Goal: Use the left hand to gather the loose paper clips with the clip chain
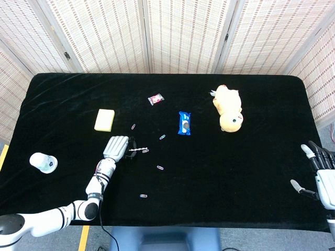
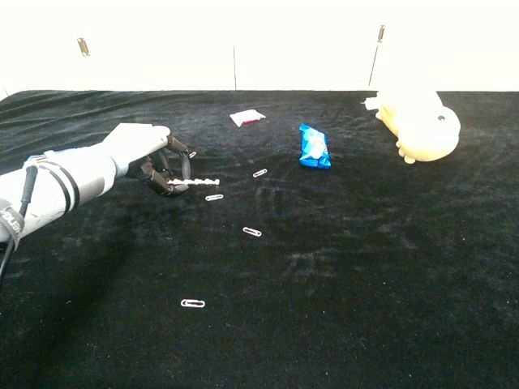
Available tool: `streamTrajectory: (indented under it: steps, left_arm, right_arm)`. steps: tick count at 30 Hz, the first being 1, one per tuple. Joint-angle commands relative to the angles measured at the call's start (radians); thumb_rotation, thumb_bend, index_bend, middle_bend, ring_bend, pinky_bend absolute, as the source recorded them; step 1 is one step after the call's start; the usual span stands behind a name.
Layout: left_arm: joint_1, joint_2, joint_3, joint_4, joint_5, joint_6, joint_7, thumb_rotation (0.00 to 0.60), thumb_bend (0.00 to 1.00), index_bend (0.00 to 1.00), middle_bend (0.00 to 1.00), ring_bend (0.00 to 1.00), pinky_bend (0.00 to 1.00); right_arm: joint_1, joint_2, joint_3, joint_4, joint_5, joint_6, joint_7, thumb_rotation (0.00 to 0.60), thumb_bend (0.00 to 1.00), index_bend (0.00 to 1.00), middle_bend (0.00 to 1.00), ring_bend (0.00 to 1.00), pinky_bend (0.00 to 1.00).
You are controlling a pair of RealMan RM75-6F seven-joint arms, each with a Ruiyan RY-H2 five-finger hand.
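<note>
My left hand (image 1: 117,148) (image 2: 154,160) pinches a short white clip chain (image 1: 137,150) (image 2: 200,182) that sticks out to the right, just above the black cloth. The chain's tip hangs right over a loose paper clip (image 1: 145,151) (image 2: 214,198). More loose clips lie around: one (image 1: 133,126) (image 2: 192,155) behind the hand, one (image 1: 162,137) (image 2: 259,173) near the blue packet, one (image 1: 160,168) (image 2: 252,232) in the middle, and one (image 1: 143,196) (image 2: 193,304) near the front edge. My right hand (image 1: 323,175) hovers open off the table's right front corner.
A yellow sponge (image 1: 104,120) lies behind the left hand. A white cup (image 1: 43,162) stands at the far left. A blue snack packet (image 1: 184,123) (image 2: 314,147), a small red-white packet (image 1: 155,99) (image 2: 246,118) and a yellow plush toy (image 1: 229,108) (image 2: 419,121) sit toward the back.
</note>
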Motion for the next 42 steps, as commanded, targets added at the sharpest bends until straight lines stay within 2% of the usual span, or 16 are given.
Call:
streamTrajectory:
  steps: [1,6,24,31,42]
  left_arm:
    - [-0.005,-0.007,-0.001,0.010,0.005,-0.010,-0.011,0.600,0.64,0.81,1.00,1.00,1.00]
    - [-0.014,-0.025,0.011,0.042,0.013,-0.044,-0.026,0.600,0.64,0.81,1.00,1.00,1.00]
    - [-0.012,-0.027,0.014,0.060,0.029,-0.027,-0.012,0.600,0.64,0.81,1.00,1.00,1.00]
    - [0.026,0.045,0.032,-0.029,0.048,0.050,0.046,0.600,0.64,0.81,1.00,1.00,1.00]
    - [0.147,0.179,0.118,-0.241,0.084,0.196,0.131,0.600,0.64,0.81,1.00,1.00,1.00]
  right_arm:
    - [-0.030,0.014,0.003,0.003,-0.010,0.060,0.052,0.600,0.24,0.03,0.00,0.03,0.00]
    - [-0.068,0.006,0.017,0.024,-0.001,0.134,0.083,0.600,0.24,0.03,0.00,0.03,0.00]
    - [-0.071,0.006,0.020,0.031,-0.011,0.125,0.092,0.600,0.24,0.02,0.00,0.03,0.00]
    - [-0.068,0.007,0.021,0.033,-0.016,0.119,0.096,0.600,0.24,0.02,0.00,0.03,0.00]
    - [-0.055,0.006,0.013,0.031,-0.036,0.099,0.082,0.600,0.24,0.01,0.00,0.03,0.00]
